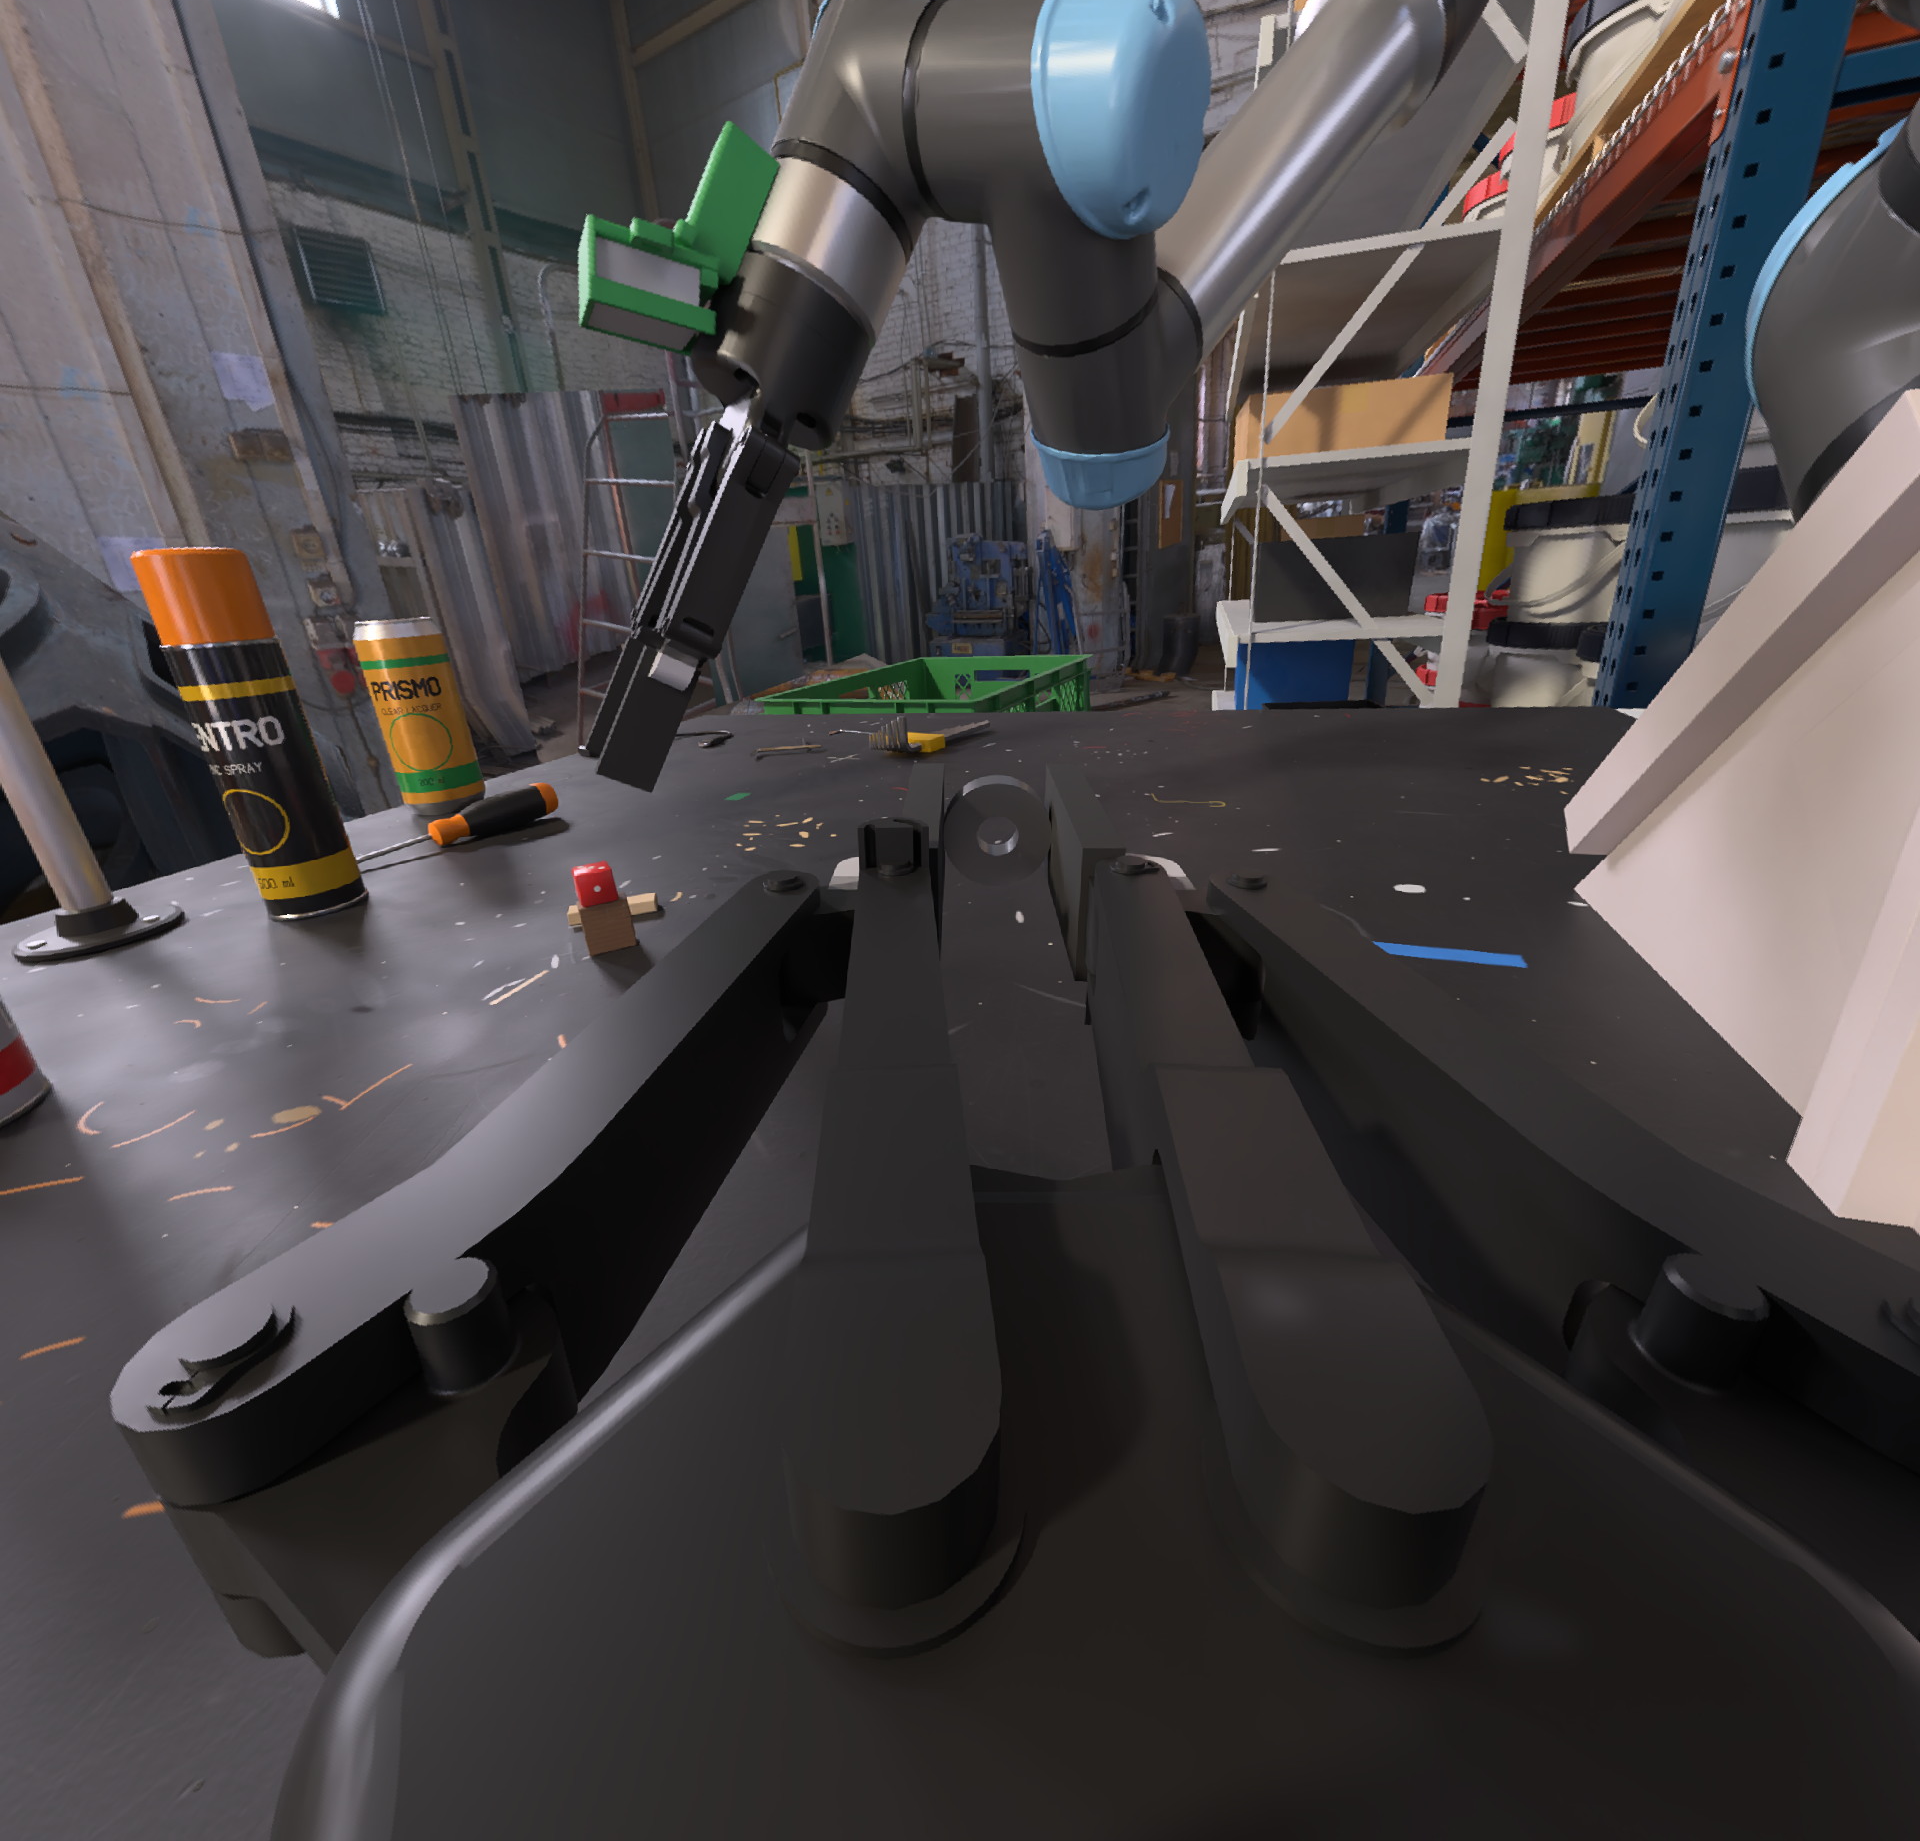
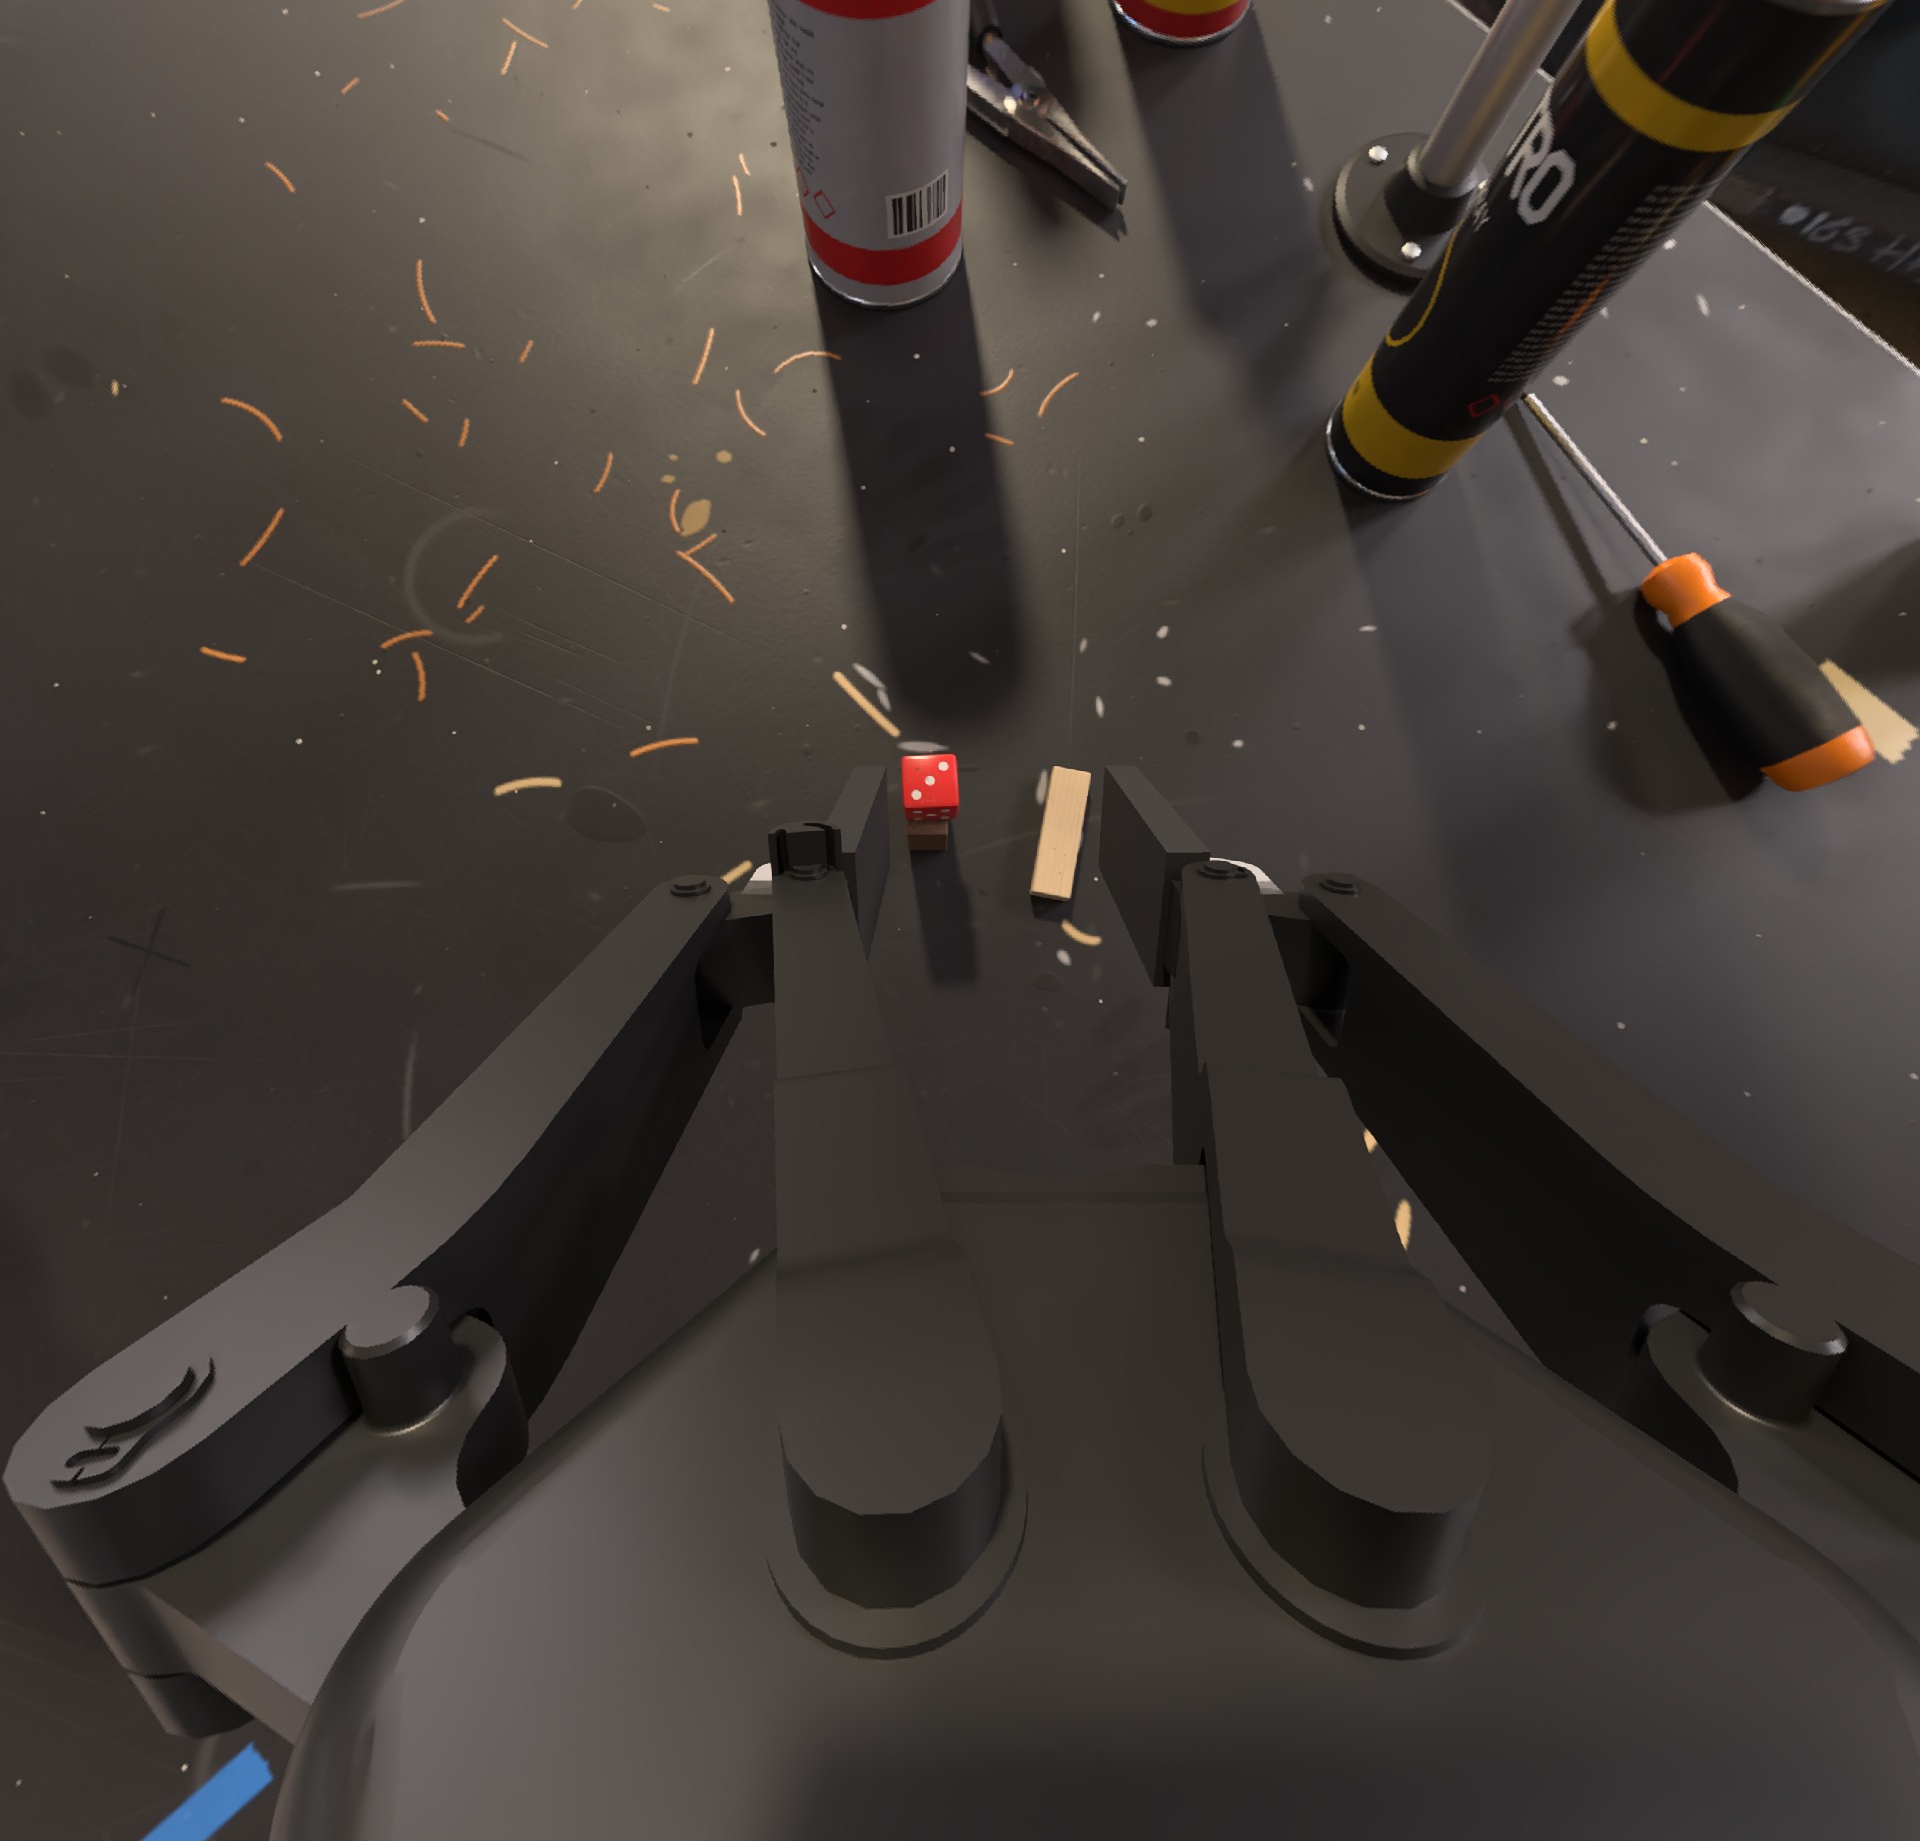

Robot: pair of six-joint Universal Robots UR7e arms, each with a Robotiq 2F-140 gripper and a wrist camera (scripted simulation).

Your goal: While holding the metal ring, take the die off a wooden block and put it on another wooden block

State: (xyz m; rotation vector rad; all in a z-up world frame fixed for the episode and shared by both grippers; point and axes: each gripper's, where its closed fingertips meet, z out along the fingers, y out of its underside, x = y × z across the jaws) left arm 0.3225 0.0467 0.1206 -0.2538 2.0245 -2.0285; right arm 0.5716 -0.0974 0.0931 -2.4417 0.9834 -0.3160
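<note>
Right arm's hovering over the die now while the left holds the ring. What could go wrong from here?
1. The right gripper is off-centre: the small red die sits close to one finger, so closing could nudge it off its small brown wooden block.
2. The flat pale wooden block also lies between the open jaws and might be caught.
3. The left gripper pinches the grey metal ring only at its fingertips; jolts could slip it.

Left tool [image 1: 995,804] — matte black two-finger linkage with round pivot pins, flat rectangular pads and an embossed curl mark on its outer link. Right tool [image 2: 995,804] — the same black build. Right arm [image 1: 997,160]: brushed silver tubes, dark grey joints, pale blue end caps, black seam rings, and a green bracket [image 1: 665,253] holding a grey wrist camera.
</note>
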